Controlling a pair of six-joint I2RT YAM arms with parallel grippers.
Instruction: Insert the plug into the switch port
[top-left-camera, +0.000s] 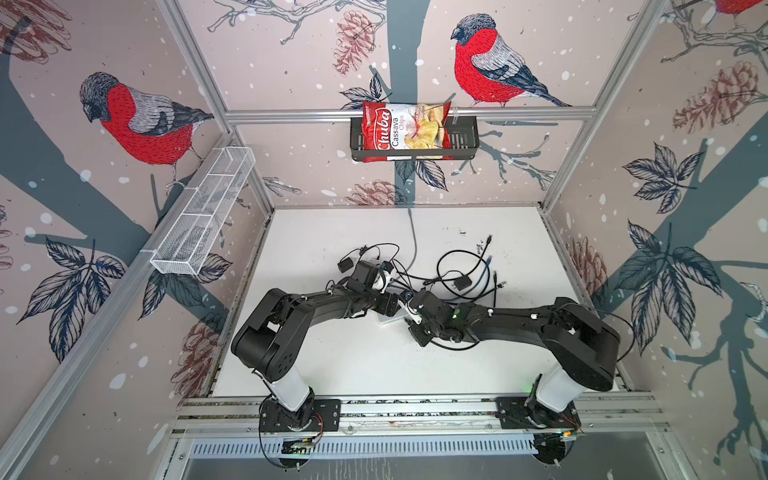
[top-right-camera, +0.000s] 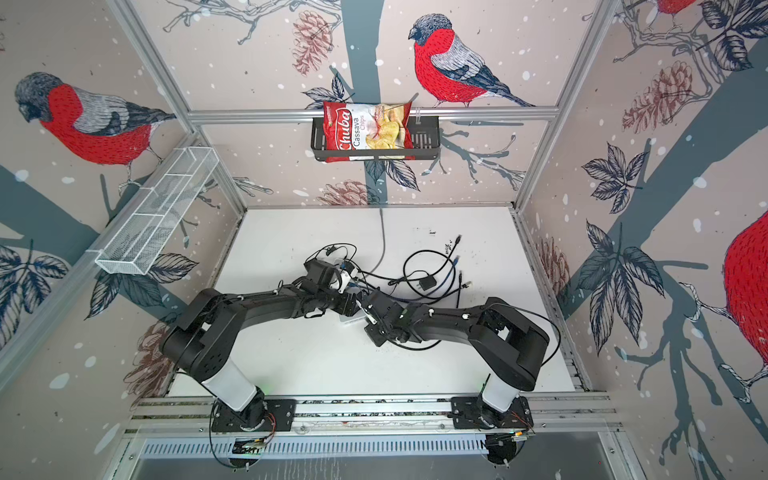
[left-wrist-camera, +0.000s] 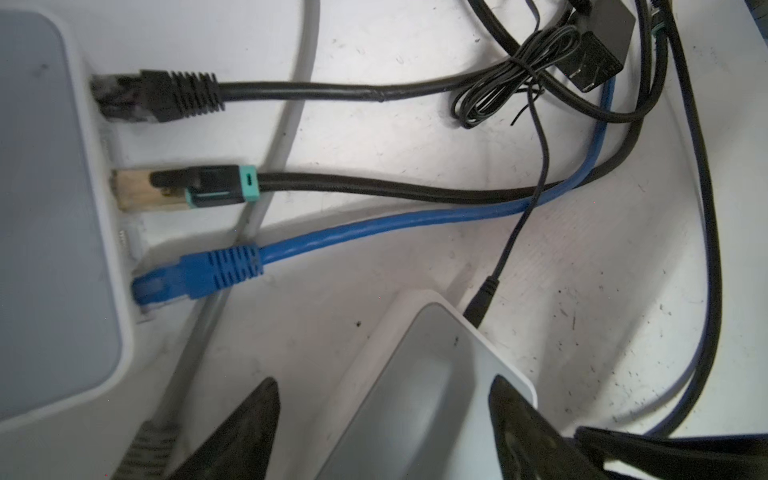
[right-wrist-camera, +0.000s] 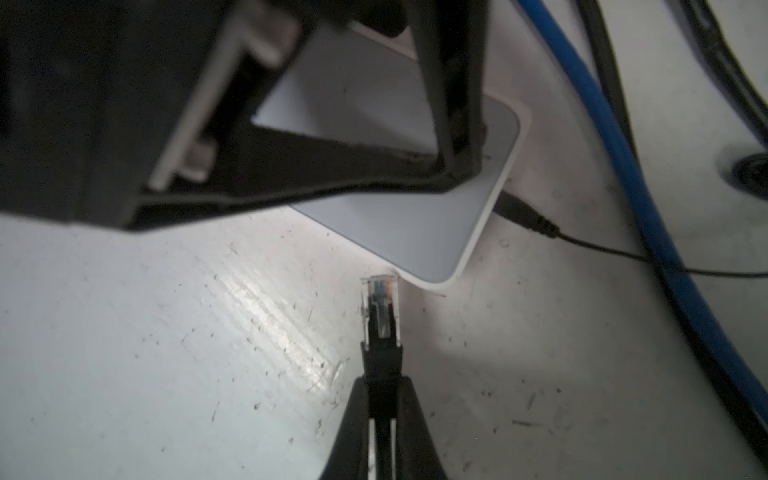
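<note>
Right hand (right-wrist-camera: 382, 388) pinches plug (right-wrist-camera: 380, 307), tip just beside corner of switch (right-wrist-camera: 415, 232) on tabletop (right-wrist-camera: 166, 332); left hand (left-wrist-camera: 384, 382) spread astride switch; blue cable (right-wrist-camera: 615, 166) passes nearby.

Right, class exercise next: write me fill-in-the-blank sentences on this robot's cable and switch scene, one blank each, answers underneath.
1. The right gripper is shut on a clear-tipped ____ near the small switch.
2. The left gripper straddles the small switch with its jaws ____.
3. Three cables enter the large switch: a black cable, a teal-collared cable and a ____ one.
4. The chips bag sits in a black wall ____.
Answers: plug; open; blue; basket.
</note>
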